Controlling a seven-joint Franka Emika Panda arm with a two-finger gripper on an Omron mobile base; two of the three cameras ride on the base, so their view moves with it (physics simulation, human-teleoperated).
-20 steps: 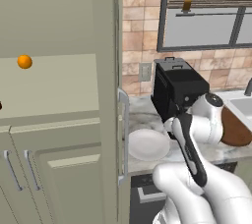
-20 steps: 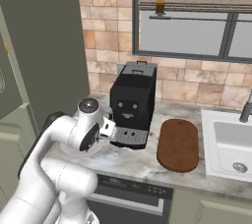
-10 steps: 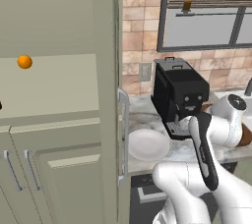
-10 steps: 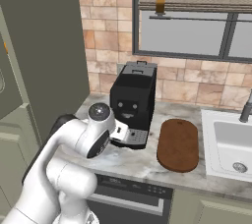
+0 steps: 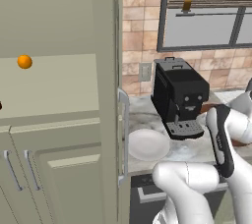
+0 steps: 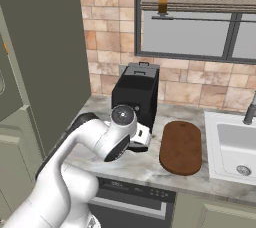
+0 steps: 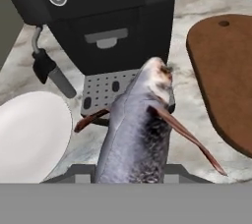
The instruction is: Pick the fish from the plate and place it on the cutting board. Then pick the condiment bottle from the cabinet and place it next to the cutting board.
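A grey fish (image 7: 140,129) with reddish fins hangs nose-out in my gripper (image 7: 130,171), whose jaws are shut on its tail end. It is in the air before the coffee machine's drip tray, between plate and board. The white plate (image 7: 29,134) lies bare to the left, also visible as the plate (image 5: 147,144) by the cabinet door. To the right lies the dark brown cutting board (image 7: 226,70), the same cutting board (image 6: 181,146) beside the sink. My hand (image 6: 141,139) sits low in front of the coffee machine. The sage-green cabinet (image 5: 54,90) stands open; of the condiment bottle only a dark sliver (image 5: 1,105) shows at the frame's edge.
The black coffee machine (image 5: 179,95) stands close behind the fish, its steam wand (image 7: 49,68) jutting out at the left. The cabinet's open door (image 5: 109,95) with its silver handle (image 5: 123,134) stands left of the plate. An orange ball (image 5: 24,62) sits on the shelf. A sink (image 6: 235,144) lies right of the board.
My arm has swung right, away from the plate and across the coffee machine's front, carrying the fish toward the cutting board's side. Jaws have kept their grip.
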